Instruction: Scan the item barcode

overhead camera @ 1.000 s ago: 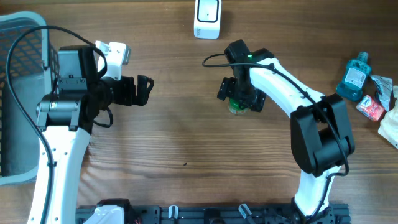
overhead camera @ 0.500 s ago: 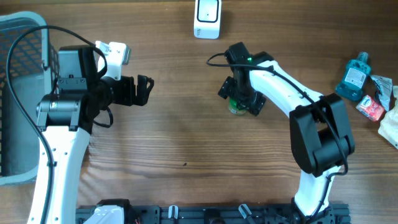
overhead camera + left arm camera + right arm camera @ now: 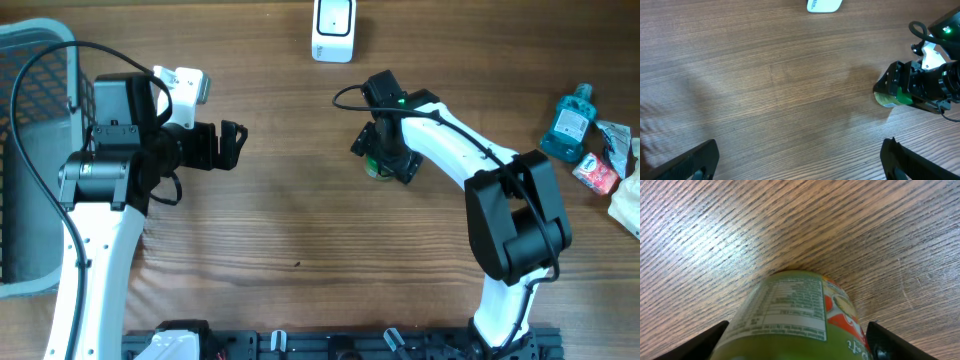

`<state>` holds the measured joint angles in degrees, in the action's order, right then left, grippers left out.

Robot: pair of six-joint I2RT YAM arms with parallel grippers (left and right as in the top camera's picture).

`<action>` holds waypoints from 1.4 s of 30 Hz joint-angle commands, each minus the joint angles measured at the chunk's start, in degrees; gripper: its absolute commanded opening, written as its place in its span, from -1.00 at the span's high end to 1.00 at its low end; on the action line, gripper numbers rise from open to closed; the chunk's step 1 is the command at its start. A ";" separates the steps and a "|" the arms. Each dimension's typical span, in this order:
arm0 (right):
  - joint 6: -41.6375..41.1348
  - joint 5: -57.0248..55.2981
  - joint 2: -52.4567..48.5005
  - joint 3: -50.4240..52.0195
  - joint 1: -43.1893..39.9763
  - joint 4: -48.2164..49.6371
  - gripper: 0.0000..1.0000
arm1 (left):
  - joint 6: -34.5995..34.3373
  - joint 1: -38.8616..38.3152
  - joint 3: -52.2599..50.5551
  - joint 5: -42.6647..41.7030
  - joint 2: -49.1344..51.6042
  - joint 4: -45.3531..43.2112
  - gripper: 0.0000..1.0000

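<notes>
Your wooden table (image 3: 300,220) has a fine straight grain and a matte brown surface. At nine to ten o'clock sits a grey slatted basket (image 3: 30,40). Beside it, your left gripper (image 3: 238,146) hovers with its fingers spread wide and nothing between them. Your right gripper (image 3: 385,158) is down at about one o'clock from the table's middle, its fingers straddling a green cylindrical can (image 3: 790,310) with a printed label. You cannot tell whether the fingers press on it. The white, rounded scanner (image 3: 333,28) stands at twelve o'clock, well apart from the can over bare wood. At three o'clock stand a blue translucent bottle (image 3: 570,122) and a crinkled red packet (image 3: 597,172).
</notes>
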<state>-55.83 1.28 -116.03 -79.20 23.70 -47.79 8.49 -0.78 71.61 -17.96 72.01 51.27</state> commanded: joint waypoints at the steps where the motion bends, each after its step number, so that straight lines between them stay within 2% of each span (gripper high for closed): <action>1: 0.17 -0.07 -2.67 1.86 0.33 0.81 -0.57 | -0.13 0.31 0.83 -1.09 0.13 0.02 -1.00; 5: 0.20 0.74 -2.69 1.86 0.33 0.85 -0.38 | -0.13 0.31 0.83 -1.09 0.13 0.02 -1.00; 14: 0.35 4.28 -2.60 1.84 0.31 0.81 -0.19 | -0.13 0.31 0.83 -1.09 0.13 0.02 -1.00; 24: 1.88 12.41 -2.47 0.52 -0.11 -0.07 -0.18 | -0.13 0.31 0.83 -1.09 0.13 0.02 -1.00; 26: 1.97 15.78 -2.23 -0.04 -0.46 -0.66 -0.18 | -0.13 0.31 0.83 -1.09 0.13 0.02 -1.00; 38: 9.57 53.66 1.75 -0.63 -3.93 -1.25 -0.18 | -0.13 0.31 0.83 -1.09 0.13 0.02 -1.00; 42: 9.33 60.61 3.04 -0.63 -3.93 -0.85 -0.18 | -0.13 0.31 0.83 -1.09 0.13 0.02 -1.00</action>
<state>-47.88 48.99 -116.14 -79.48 19.81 -48.88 8.51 -0.78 71.61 -17.96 72.01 51.27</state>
